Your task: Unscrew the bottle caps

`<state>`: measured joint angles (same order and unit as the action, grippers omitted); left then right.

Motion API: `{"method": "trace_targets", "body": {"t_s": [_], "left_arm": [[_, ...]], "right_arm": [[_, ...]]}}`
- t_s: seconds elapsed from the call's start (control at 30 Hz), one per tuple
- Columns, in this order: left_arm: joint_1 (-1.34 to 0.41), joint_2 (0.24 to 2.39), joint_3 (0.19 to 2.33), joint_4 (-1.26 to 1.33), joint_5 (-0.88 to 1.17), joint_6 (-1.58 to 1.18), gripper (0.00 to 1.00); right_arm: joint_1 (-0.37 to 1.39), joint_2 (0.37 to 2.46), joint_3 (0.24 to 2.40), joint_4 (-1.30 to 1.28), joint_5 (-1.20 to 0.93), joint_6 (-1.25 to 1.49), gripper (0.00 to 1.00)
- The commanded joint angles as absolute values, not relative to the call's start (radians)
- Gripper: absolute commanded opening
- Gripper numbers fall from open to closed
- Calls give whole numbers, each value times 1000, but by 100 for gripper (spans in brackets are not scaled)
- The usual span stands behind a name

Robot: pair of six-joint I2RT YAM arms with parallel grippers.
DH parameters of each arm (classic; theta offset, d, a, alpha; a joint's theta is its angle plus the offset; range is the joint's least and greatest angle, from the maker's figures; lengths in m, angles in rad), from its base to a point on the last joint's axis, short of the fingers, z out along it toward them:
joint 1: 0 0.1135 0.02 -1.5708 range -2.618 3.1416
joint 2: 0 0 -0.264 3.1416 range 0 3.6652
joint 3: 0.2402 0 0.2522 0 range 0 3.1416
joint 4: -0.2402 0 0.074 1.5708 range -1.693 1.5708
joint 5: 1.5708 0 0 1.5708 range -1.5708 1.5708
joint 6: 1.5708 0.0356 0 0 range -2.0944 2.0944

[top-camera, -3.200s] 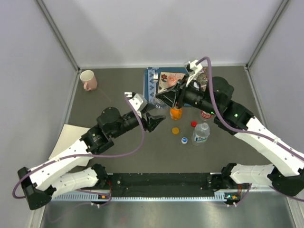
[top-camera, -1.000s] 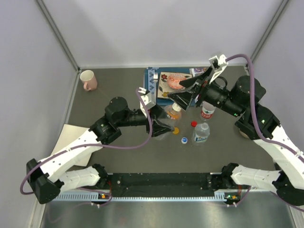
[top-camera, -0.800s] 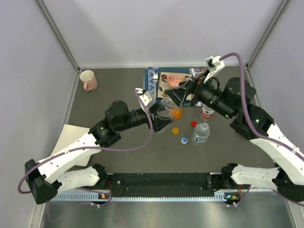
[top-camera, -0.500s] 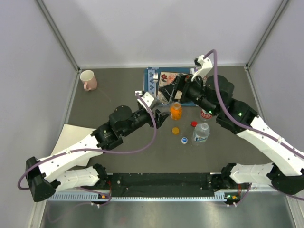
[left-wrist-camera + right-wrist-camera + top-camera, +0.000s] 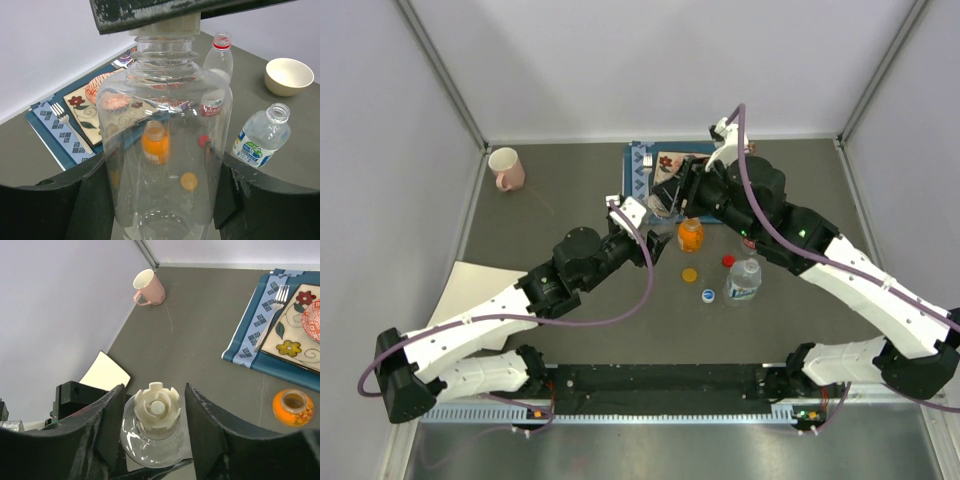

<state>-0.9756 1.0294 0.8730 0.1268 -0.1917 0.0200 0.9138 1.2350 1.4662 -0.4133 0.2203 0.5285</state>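
Plainly, what matters is the clear bottle [image 5: 162,125]: unlabelled, see-through, ribbed at the neck, and topped by its white cap [image 5: 156,409], a small round cap with a notched crown. The left pincer [image 5: 162,200] is clenched on the bottle's body, one dark finger pressed against each flank, and holds it upright just in front of the blue placemat [image 5: 45,120]. The right pincer [image 5: 156,395] reaches in nearly level from the right with a finger on either side of the cap. We see a thin sliver of gap on each side, so we cannot tell whether it grips yet. On the tabletop [image 5: 570,190] the orange bottle [image 5: 690,236], the blue-labelled bottle [image 5: 743,282] and the red-labelled bottle [image 5: 221,50] stand open. The orange cap [image 5: 690,274], the red cap [image 5: 728,261] and the blue cap [image 5: 708,295] lie loose among them. A second ago the right arm stood off to the right with its fingers spread wide and clear of the bottle, and the left pincer held the bottle nearer the orange cap. Now the two meet closer to the placemat. From overhead the arms cover most of the clear bottle and its cap, and the right arm hides most of the red-labelled bottle. In the left wrist view a right finger masks the cap and the bottle's base is cut off, so we cannot tell whether it rests on the tabletop.
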Motion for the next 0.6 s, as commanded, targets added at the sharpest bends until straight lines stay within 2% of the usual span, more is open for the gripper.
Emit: {"method": "trace_targets", "body": {"t_s": [0.0,0.03,0.2,0.23,0.27,0.4,0.47,0.5,0.57], "left_arm": [[-980,1006,871,199,-207,32,39],[-980,1005,870,201,-201,32,39],[-980,994,873,202,-189,31,39],[-980,993,877,201,-187,32,38],[-980,991,880,195,-173,31,38],[-979,948,888,189,-97,25,38],[-977,928,894,178,-26,28,39],[-973,908,897,166,124,37,39],[-965,896,910,157,265,29,39]], "right_arm": [[925,1227,1494,-390,235,531,47],[925,1223,1491,-391,236,531,40],[925,1204,1473,-393,235,503,20],[925,1200,1470,-393,232,499,9],[925,1192,1467,-393,223,492,2],[923,1177,1483,-391,103,382,0],[923,1169,1499,-391,-54,312,0],[923,1152,1499,-391,-102,258,0],[925,1126,1493,-384,-226,198,0]]}}
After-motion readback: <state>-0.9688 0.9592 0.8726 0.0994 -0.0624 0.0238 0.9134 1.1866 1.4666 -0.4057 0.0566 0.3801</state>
